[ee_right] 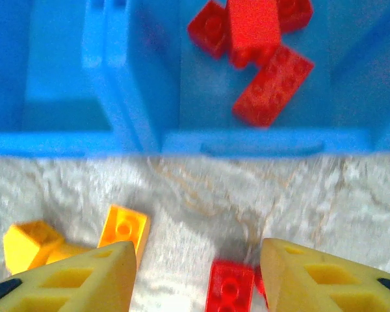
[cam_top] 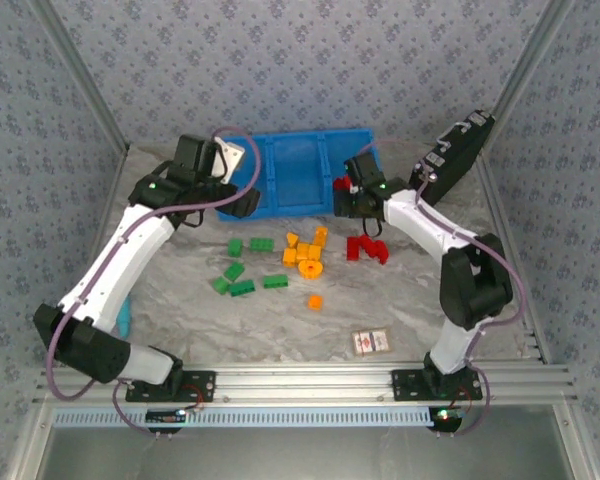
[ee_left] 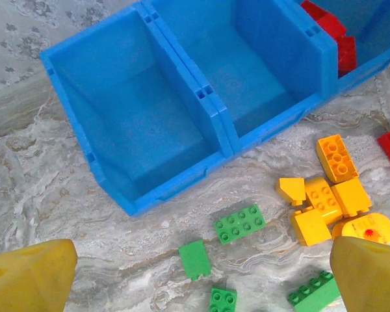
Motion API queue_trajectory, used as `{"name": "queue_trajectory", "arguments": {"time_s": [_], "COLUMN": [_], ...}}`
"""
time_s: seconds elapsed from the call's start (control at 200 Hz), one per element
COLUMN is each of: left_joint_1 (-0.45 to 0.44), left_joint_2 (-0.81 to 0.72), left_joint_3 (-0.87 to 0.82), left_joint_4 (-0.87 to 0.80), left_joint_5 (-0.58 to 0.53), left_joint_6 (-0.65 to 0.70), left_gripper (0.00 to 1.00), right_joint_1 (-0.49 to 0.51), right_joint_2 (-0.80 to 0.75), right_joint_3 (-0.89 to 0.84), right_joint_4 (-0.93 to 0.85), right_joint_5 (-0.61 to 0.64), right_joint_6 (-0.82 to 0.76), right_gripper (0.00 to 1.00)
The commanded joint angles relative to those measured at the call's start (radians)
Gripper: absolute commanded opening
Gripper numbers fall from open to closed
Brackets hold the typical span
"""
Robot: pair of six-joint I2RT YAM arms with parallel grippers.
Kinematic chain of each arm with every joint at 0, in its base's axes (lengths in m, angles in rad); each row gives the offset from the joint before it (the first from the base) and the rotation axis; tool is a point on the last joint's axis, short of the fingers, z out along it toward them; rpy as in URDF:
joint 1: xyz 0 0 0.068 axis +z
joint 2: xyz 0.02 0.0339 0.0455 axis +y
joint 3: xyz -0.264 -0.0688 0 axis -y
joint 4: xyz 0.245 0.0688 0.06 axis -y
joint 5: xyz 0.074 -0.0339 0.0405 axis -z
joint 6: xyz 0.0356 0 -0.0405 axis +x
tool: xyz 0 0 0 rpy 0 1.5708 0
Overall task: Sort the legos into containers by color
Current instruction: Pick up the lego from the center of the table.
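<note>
The blue containers tray (cam_top: 280,170) lies at the back of the table. Its left and middle compartments (ee_left: 143,123) are empty, and several red legos (ee_right: 260,58) lie in the right one. On the table in front are green legos (cam_top: 242,270), orange legos (cam_top: 305,252) and red legos (cam_top: 366,247). My left gripper (cam_top: 242,203) hovers open near the tray's left front corner, with green legos (ee_left: 240,223) on the table below its yellow fingers (ee_left: 26,276). My right gripper (ee_right: 195,279) is open and holds nothing, just in front of the red compartment, above a red brick (ee_right: 229,286).
A black device (cam_top: 455,155) leans at the back right beside the tray. A red-and-white card (cam_top: 369,342) lies near the front edge. A light blue stick (cam_top: 126,318) lies by the left arm. Patterned walls close in the sides and back.
</note>
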Motion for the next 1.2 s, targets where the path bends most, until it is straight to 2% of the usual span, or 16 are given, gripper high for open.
{"name": "queue_trajectory", "arguments": {"time_s": [0.0,0.12,0.36,0.75,1.195], "left_joint_1": [-0.007,-0.007,-0.01,-0.011,-0.011], "left_joint_2": [-0.077,-0.137,-0.189,-0.196,-0.172], "left_joint_3": [-0.044,-0.075,-0.1,-0.103,-0.077], "left_joint_4": [0.018,0.008,0.014,0.006,-0.015], "left_joint_5": [0.014,0.028,0.056,0.032,0.014], "left_joint_6": [-0.038,-0.055,-0.077,-0.06,-0.002], "left_gripper": [1.0,1.0,1.0,1.0,1.0], "right_joint_1": [0.052,0.093,0.087,0.08,0.074], "right_joint_2": [-0.08,-0.148,-0.163,-0.026,0.108], "right_joint_3": [-0.109,-0.233,-0.345,-0.296,-0.177], "right_joint_4": [-0.01,-0.004,0.058,0.085,0.06], "right_joint_5": [0.068,0.107,0.102,0.081,0.119], "right_joint_6": [0.08,0.145,0.21,0.22,0.209], "right_gripper": [0.55,0.54,0.54,0.53,0.55]}}
